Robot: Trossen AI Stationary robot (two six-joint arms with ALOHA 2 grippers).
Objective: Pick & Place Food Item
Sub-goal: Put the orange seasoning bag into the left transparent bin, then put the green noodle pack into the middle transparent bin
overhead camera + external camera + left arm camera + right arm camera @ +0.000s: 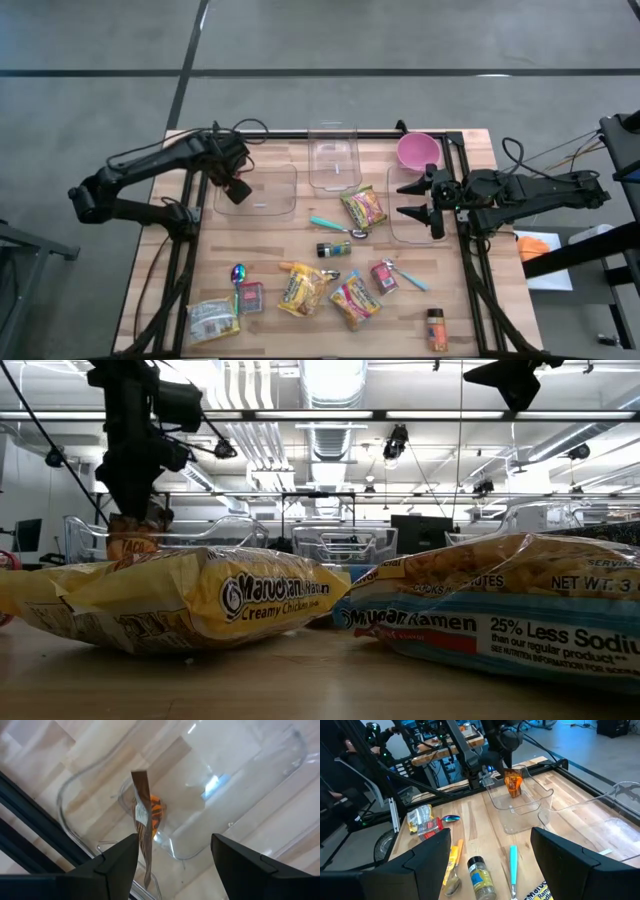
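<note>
Pale plank table (270,255) on a black frame, above a grey floor crossed by dark seams. Beyond it, in the low view, a workshop hall with white ceiling ducts and long strip lights.

Along the far side of the table, three clear tubs: left tub (275,200), middle tub (333,155), right tub (395,225), plus a pink bowl (418,150). Scattered over the near half: noodle packs (303,288), a teal-handled spoon (335,226), a spice jar (333,249), a small orange bottle (436,330).

Inside the left tub, the snack packet (145,820): orange with a brown top edge and a white label. Stands on end near the tub's corner, seen nearly edge-on from the left wrist. Looks crinkled and upright in the right wrist view (512,784).

Directly over it, the left gripper (235,185), fingers (120,860) spread wide and released. Packet close beside one finger; impossible to tell whether touching.

At the right tub, the right gripper (408,200), likewise spread apart, grasping nothing, pointed across the table toward the left tub.
</note>
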